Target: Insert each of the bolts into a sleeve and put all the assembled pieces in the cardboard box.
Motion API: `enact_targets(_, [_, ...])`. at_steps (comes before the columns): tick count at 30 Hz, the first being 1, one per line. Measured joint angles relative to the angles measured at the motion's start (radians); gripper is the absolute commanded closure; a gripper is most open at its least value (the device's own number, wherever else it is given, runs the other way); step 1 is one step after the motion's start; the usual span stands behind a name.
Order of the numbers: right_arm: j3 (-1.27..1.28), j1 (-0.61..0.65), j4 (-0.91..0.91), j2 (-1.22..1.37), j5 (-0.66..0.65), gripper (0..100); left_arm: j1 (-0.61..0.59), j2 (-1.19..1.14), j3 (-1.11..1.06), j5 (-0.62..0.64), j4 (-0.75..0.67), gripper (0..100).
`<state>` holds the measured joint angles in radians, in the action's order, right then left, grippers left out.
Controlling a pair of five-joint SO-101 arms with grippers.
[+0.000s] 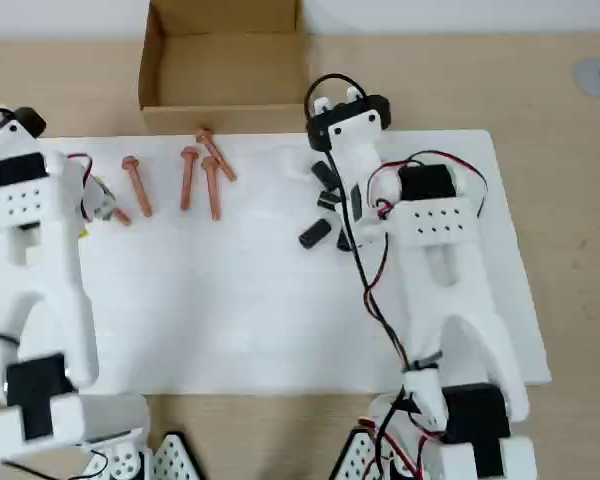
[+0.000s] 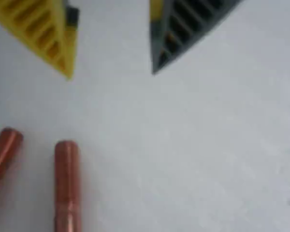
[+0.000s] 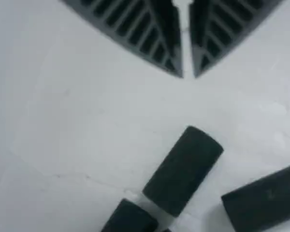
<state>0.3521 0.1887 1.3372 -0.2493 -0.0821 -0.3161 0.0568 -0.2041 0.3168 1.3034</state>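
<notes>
Several copper bolts lie in a row on the white mat, among them one, another and a third. My left gripper hovers at the row's left end. In the left wrist view this gripper is open, and two bolt shafts lie just beyond its fingertips. Black sleeves are scattered at mid-mat. My right gripper sits over them. In its own view the right gripper is shut on nothing, close to a sleeve.
The open cardboard box stands at the mat's far edge, between the two arms. The white mat has bare room in its near half. Wires hang along the right arm.
</notes>
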Motion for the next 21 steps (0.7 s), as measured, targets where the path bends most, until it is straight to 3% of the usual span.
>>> enact_targets(10, [0.000,0.002,0.009,0.008,0.003,98.8,0.005,-0.264,0.183,0.130,-0.025,88])
enact_targets(21, [0.000,0.002,0.023,0.008,0.029,98.8,0.005,-0.298,0.256,0.031,-0.043,88])
